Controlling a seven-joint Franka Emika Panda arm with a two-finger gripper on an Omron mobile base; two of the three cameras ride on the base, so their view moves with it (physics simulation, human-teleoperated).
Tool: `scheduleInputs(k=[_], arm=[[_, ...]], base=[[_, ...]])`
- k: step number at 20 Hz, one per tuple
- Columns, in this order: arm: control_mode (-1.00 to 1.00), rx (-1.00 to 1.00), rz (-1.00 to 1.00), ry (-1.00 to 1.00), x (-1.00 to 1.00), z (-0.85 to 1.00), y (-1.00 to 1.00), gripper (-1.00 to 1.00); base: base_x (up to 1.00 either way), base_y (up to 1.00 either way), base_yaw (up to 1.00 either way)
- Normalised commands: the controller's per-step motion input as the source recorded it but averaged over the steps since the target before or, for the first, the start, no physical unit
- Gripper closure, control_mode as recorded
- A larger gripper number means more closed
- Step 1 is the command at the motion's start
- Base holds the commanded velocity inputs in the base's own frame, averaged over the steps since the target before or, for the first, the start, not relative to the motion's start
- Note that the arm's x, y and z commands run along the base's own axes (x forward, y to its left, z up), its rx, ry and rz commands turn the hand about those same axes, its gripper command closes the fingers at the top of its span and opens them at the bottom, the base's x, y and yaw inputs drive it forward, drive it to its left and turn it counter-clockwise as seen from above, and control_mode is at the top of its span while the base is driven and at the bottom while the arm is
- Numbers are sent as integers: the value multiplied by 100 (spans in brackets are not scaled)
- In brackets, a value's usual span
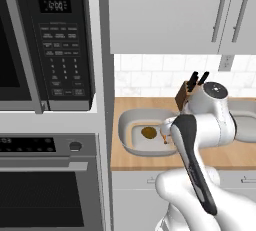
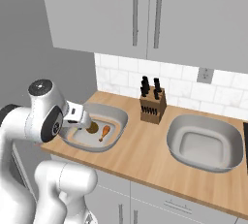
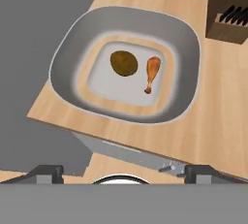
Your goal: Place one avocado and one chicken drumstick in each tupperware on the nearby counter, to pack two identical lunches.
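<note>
The near tupperware [image 3: 68,53] [image 1: 130,120] [image 2: 118,116] sits at the left end of the counter [image 2: 145,145]. Inside it lie an avocado [image 3: 123,63] [image 1: 148,133] [image 2: 92,128] and, just beside it, a chicken drumstick [image 3: 152,72] [image 2: 104,132] with its bone end pointing toward the counter's front. My gripper [image 3: 126,172] [image 2: 85,120] hovers above this container's front side, open, with nothing between its fingers. A second tupperware [image 2: 174,143] [image 1: 245,106] stands further right, and its visible floor is bare.
A wooden knife block [image 2: 152,106] [image 1: 184,95] [image 3: 230,19] stands against the tiled wall between the two containers. A microwave [image 1: 45,40] and an oven [image 1: 45,185] fill the tall unit left of the counter. Wall cabinets hang overhead.
</note>
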Motion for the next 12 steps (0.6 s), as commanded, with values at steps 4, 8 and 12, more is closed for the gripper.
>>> scheduleInputs(k=[4,8,12], arm=[[-100,-3,4,-22,-99,0,0,-100],[-100,-5,-10,-8,-67,-30,0,-100],[-100,-1,-8,-6,-5,-65,0,-100]], base=[[0,0,0],[0,0,0],[0,0,0]])
